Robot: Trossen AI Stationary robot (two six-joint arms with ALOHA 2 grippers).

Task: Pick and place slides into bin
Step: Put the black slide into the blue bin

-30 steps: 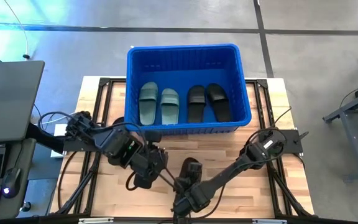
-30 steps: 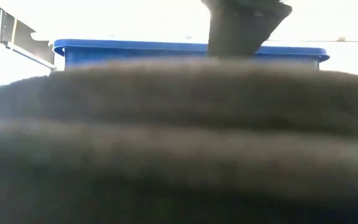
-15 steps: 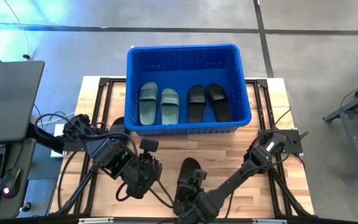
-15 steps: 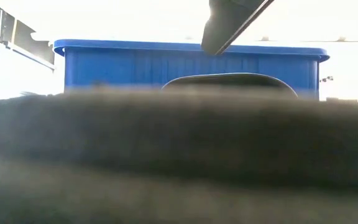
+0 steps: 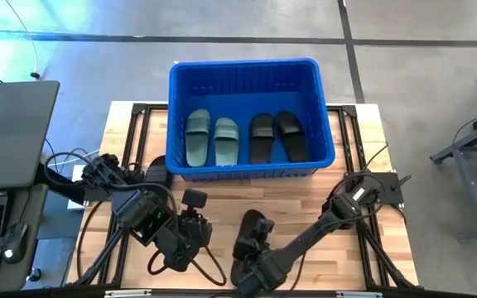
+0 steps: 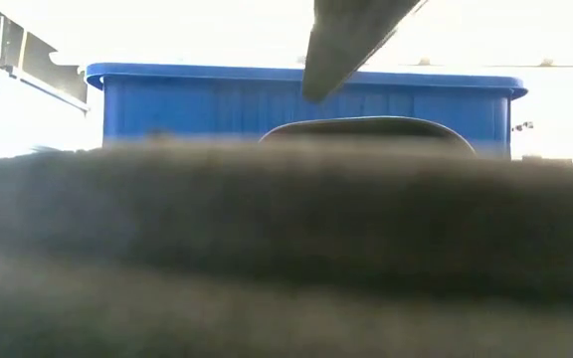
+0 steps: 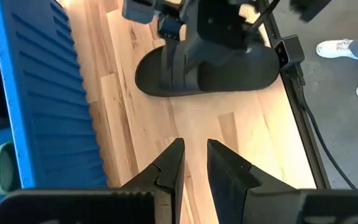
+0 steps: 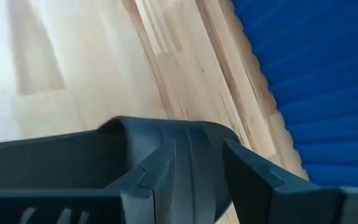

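Note:
The blue bin (image 5: 251,70) stands at the table's far middle and holds two green slides (image 5: 211,139) and two black slides (image 5: 276,136). A third black slide (image 5: 253,223) lies flat on the wood near the front edge; it also shows in the left wrist view (image 7: 241,71). My right gripper (image 5: 251,247) is part open over it. My left gripper (image 7: 195,152) hovers over bare wood to the left of that slide (image 5: 199,225), its fingers a narrow gap apart and empty. Another black slide (image 5: 156,170) lies by the bin's left front corner, partly hidden by my left arm. My right gripper is over the black slide about its middle, at the strap (image 7: 166,62), with its two fingers (image 8: 247,171) apart. It comes down on it from above. The slide rests sole down on the table.
The bin's front wall (image 6: 217,109) rises just beyond the slide. A dark blurred mass (image 6: 286,249) fills the lower part of the low view. The table's black frame rails (image 5: 135,124) run along both sides. A grey desk with a keyboard (image 5: 7,141) stands left of the table.
My left gripper has drawn back from the black slide toward the table's near left. My right gripper has stayed over the slide. In the low view the dark mass close to the camera has sunk lower, uncovering the bin's front wall.

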